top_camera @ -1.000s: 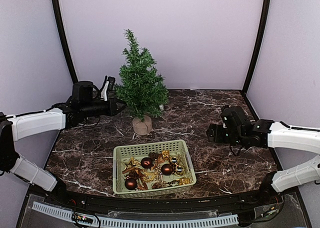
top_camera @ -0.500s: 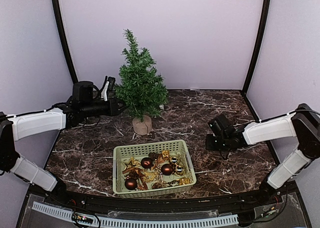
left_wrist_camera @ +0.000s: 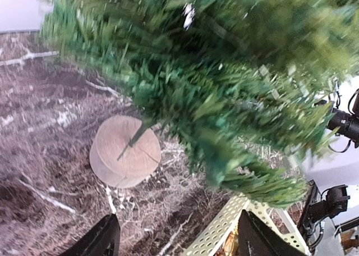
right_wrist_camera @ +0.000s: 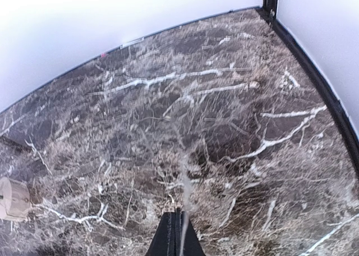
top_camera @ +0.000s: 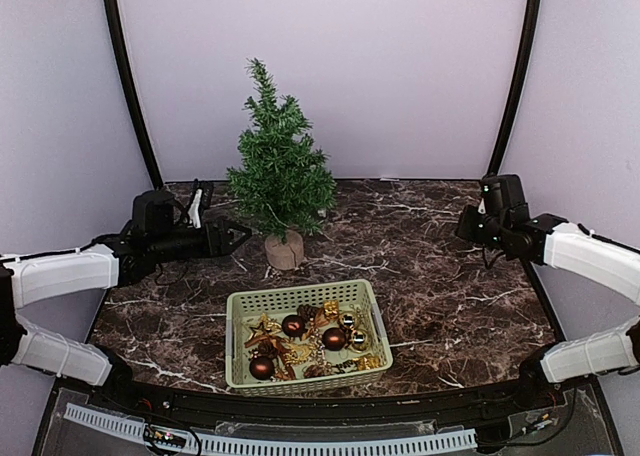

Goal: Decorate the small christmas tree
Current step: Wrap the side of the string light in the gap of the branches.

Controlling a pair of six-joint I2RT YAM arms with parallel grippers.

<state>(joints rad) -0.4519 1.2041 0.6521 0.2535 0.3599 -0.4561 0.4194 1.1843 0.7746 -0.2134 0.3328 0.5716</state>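
Observation:
The small christmas tree (top_camera: 280,171) stands upright at the back of the table on its round wooden stump (top_camera: 284,250). My left gripper (top_camera: 238,238) hovers just left of the stump, open and empty. In the left wrist view its dark fingers (left_wrist_camera: 104,242) frame bare tabletop, with the stump (left_wrist_camera: 124,151) and blurred green branches (left_wrist_camera: 224,82) ahead. My right gripper (top_camera: 466,226) hangs over the right rear of the table, far from the tree. Its fingertips (right_wrist_camera: 178,233) are pressed together, and a faint pale streak rises from them that I cannot identify.
A pale green perforated basket (top_camera: 300,298) sits in front of the tree and holds several ornaments, among them dark red balls (top_camera: 334,338) and gold pieces (top_camera: 265,328). Its rim (left_wrist_camera: 224,228) shows by my left fingers. Lilac walls enclose the dark marble table (top_camera: 440,306).
My left gripper has opened and shifted slightly down and to the left, still close to the tree's branches. My right arm has swung to the right rear while its gripper closed.

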